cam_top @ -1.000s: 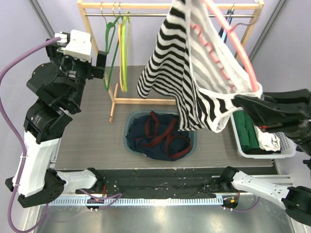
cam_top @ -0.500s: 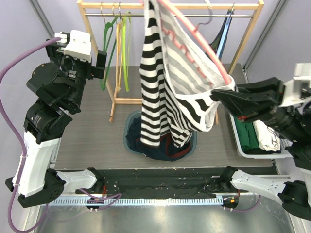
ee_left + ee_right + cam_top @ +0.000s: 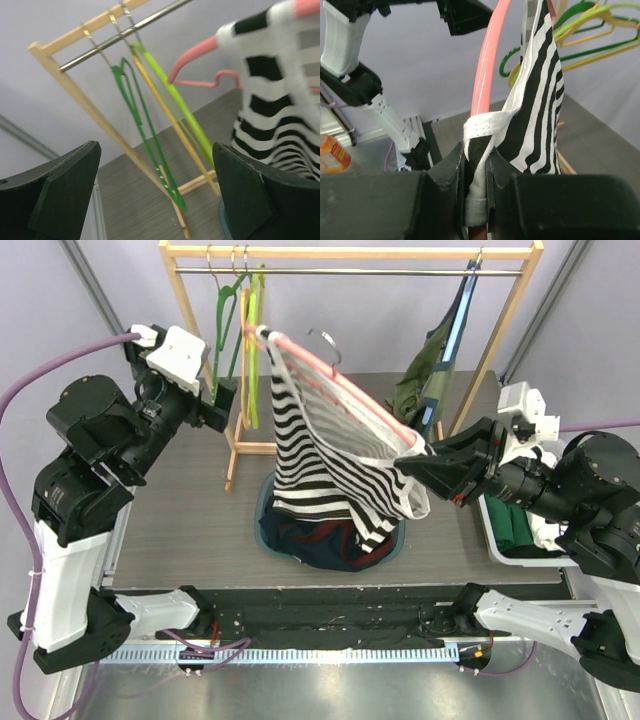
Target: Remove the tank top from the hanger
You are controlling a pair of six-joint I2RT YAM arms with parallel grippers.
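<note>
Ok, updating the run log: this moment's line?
right jaws: shut on black-and-white striped tank top | pink plastic hanger: inside top | left jaws: open

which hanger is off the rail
The pink hanger: it carries the striped tank top and is gripped by the right tool. The green and lime ones hang bare on the rail.

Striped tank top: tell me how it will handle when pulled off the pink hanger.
Likely floppy: the striped tank top drapes in folds below the pink hanger. Probably light: the right gripper carries it, hanger included, with one pinch at the white binding.
</note>
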